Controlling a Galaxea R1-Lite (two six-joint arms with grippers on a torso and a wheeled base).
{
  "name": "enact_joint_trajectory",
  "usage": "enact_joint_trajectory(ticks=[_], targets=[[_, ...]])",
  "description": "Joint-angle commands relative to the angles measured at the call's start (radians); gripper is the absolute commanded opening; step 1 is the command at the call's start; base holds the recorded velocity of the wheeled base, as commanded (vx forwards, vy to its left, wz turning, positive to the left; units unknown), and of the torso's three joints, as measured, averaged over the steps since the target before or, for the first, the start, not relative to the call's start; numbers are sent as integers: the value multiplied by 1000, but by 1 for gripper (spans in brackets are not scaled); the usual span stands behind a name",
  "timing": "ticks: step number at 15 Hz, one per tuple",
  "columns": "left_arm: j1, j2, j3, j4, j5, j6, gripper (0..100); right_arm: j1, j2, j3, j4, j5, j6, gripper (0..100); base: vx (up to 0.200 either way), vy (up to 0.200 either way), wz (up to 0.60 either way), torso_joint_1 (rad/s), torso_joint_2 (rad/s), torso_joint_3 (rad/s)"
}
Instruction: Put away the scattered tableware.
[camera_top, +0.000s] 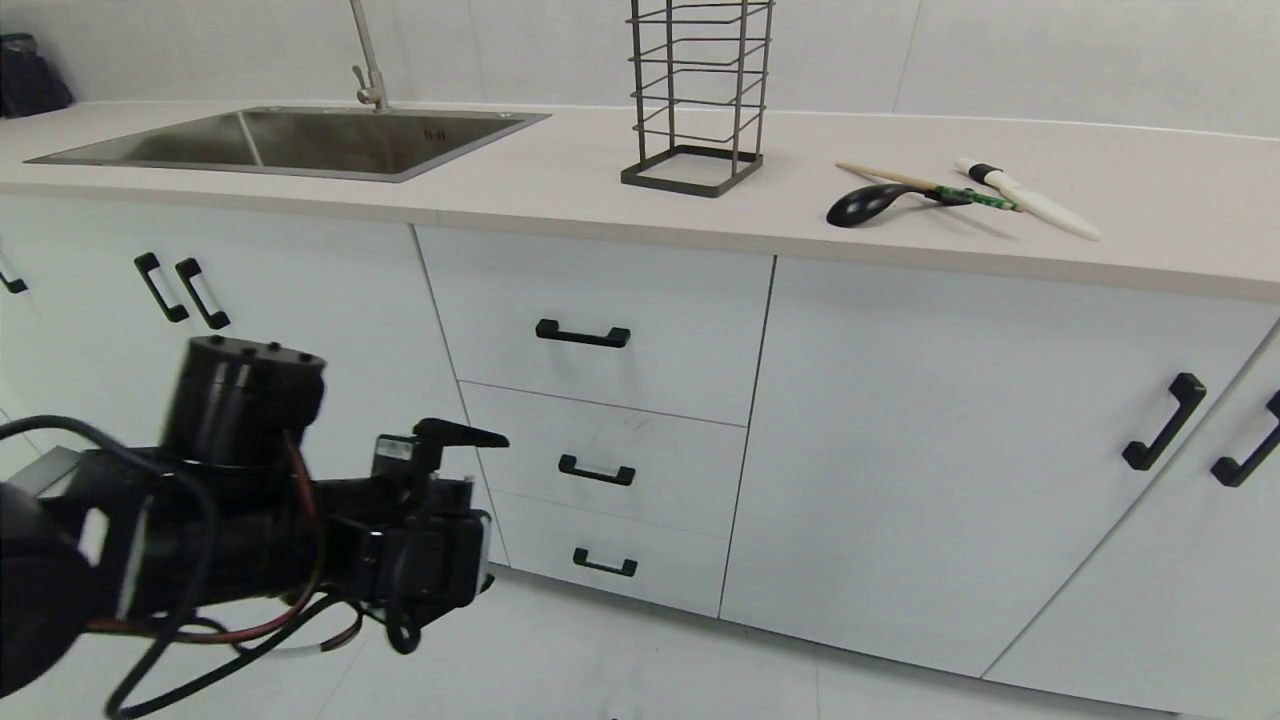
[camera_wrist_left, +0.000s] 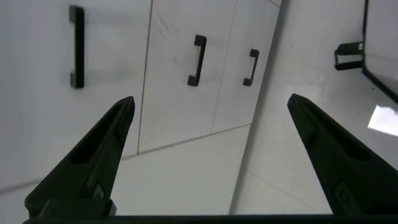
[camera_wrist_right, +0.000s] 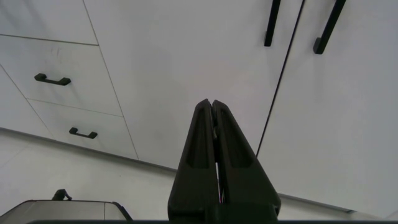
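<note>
While my left claw hangs released before white cabinet fronts and my right claw is clenched with its fingers pressed together, a black spoon, a wooden stick and a white-handled utensil lie clustered toward the countertop's right end, near a wire rack.

We see a glossy black plastic spoon, a cream-white utensil banded black, and white cabinet fronts with black bar handles.

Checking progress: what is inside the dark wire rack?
Nothing visible inside the dark wire rack; its top is cropped. Black spoon, wooden stick and white-handled utensil lie on the pale counter beside it.
</note>
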Motion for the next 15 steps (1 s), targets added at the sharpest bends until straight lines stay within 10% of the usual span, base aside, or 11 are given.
enact_joint_trajectory(ticks=[1,15], targets=[[-25,336,-56,-137,21,173,100,0,1,0,0,2,0,0,0,0,0,0,0,0],[70,465,-185,-83,44,32,100,0,1,0,0,0,0,0,0,0,0,0,0,0]])
